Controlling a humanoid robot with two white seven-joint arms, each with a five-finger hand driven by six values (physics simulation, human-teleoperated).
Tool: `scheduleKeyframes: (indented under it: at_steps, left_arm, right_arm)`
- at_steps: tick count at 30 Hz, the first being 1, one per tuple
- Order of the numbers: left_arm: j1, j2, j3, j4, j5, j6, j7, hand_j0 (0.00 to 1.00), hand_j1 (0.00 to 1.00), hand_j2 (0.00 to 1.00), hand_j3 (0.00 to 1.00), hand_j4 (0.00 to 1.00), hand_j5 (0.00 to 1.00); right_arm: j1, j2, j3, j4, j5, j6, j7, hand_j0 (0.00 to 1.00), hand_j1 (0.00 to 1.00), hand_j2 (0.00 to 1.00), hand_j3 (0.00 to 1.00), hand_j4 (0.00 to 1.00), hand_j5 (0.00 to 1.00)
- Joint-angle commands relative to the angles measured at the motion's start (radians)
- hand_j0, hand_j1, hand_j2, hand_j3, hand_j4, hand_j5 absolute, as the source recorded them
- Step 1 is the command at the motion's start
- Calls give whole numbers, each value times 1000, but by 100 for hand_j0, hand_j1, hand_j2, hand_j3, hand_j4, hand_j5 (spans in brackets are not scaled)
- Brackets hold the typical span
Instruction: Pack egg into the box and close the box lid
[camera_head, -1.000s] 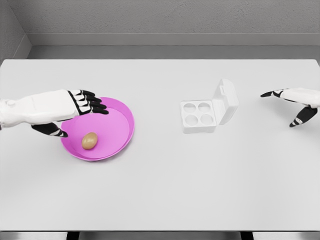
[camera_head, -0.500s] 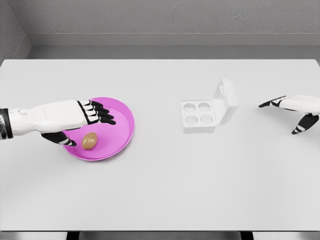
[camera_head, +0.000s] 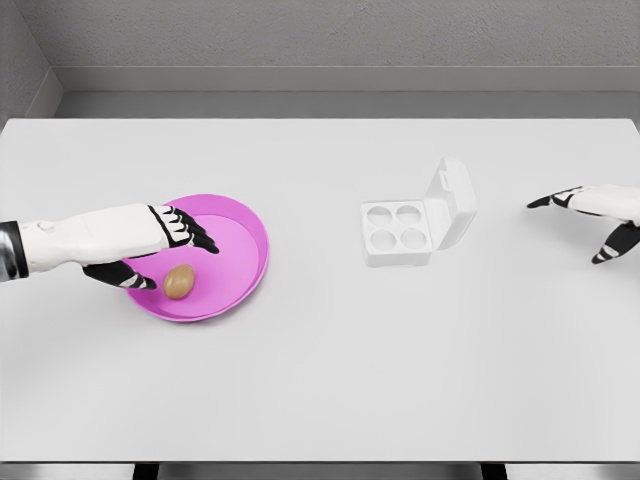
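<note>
A brown egg (camera_head: 179, 282) lies in the pink bowl (camera_head: 240, 225) at the table's left. My left hand (camera_head: 170, 255) hovers over the bowl's left part, fingers spread above the egg and thumb just left of it, holding nothing. The white egg box (camera_head: 405, 233) stands right of centre with its four cups empty and its lid (camera_head: 455, 202) raised on the right side. My right hand (camera_head: 590, 215) is at the far right edge, open, well apart from the box.
The white table (camera_head: 320, 370) spans the whole view, with a grey wall behind its far edge. Bare surface lies between the bowl and the box.
My left hand has come down and drawn in over the egg, its fingers now closer around it. The right hand drifted slightly right. The egg and box have not moved.
</note>
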Motion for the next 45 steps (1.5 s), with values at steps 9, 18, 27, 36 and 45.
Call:
scheduleKeyframes:
  at_steps: [9,18,27,36,45]
  left_arm:
    - [0,-21,-30,34,-16,3,0,88,88,88,88,88,88]
    - [2,-11,-30,48,-34,3,0,88,88,88,88,88,88]
    - [2,-20,-30,48,-50,3,0,88,88,88,88,88,88]
    - [2,-34,-30,69,-51,3,0,87,87,87,87,87,87]
    - [2,-57,-32,79,-53,3,0,87,87,87,87,87,87]
  right_arm:
    - [-9,-2,2,38,-5,2,0,100,100,100,100,100,100]
    - [-48,12,10,33,-5,2,0,100,100,100,100,100,100]
    - [-52,29,16,33,-3,2,0,100,100,100,100,100,100]
    - [-54,36,22,33,-3,2,0,100,100,100,100,100,100]
    - [-54,39,33,33,-3,2,0,100,100,100,100,100,100]
